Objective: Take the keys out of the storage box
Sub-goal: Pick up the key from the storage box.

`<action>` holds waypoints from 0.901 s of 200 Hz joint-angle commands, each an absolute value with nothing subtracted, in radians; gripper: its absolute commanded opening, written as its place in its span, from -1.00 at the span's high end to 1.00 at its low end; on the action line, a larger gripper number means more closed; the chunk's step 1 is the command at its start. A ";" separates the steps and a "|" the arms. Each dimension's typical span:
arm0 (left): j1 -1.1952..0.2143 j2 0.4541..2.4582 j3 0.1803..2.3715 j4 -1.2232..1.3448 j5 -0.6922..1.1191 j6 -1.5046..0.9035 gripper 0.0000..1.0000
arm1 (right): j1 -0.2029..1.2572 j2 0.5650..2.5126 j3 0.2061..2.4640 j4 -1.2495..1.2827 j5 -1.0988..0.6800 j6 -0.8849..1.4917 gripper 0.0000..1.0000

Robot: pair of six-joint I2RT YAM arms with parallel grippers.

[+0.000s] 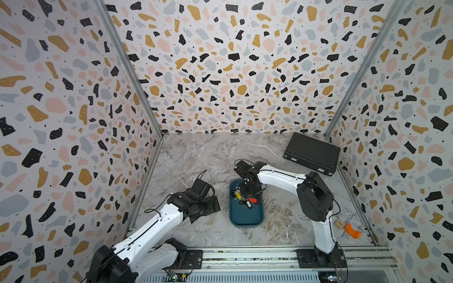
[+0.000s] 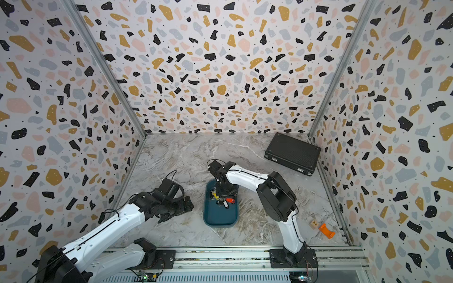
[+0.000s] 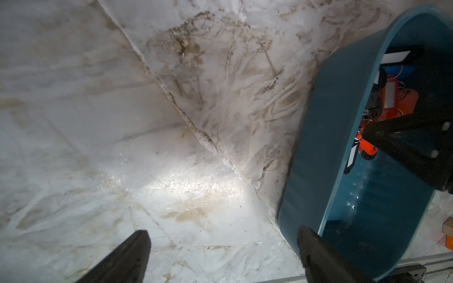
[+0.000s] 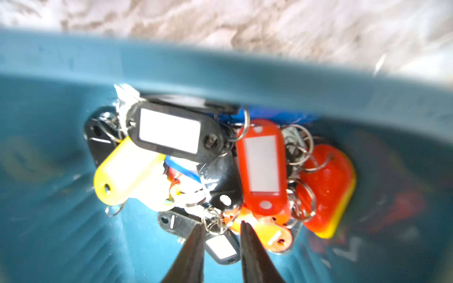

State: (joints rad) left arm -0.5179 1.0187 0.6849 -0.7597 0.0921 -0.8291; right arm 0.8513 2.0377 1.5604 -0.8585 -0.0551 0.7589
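Reaching right tool (image 4: 220, 225) into storage box (image 1: 245, 216), narrowly straddling keys (image 4: 262, 166) for lifting, grip unclear; holding left tool (image 3: 223, 231) released alongside.

Both top views look down from high; wrist cameras sit close, sharing the storage box (image 3: 318, 147).
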 commanded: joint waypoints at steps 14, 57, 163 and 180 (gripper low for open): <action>-0.513 1.026 0.678 -0.746 0.097 -0.811 -0.95 | 0.856 2.038 1.603 -0.907 -0.017 0.775 0.48; -0.513 1.035 0.675 -0.735 0.104 -0.801 -0.95 | 0.856 2.058 1.616 -0.915 0.005 0.791 0.50; -0.511 1.040 0.655 -0.711 0.114 -0.785 -0.95 | 0.856 2.094 1.630 -0.937 0.034 0.801 0.71; -0.511 1.039 0.655 -0.713 0.115 -0.784 -0.94 | 0.856 2.084 1.628 -0.941 0.035 0.801 0.85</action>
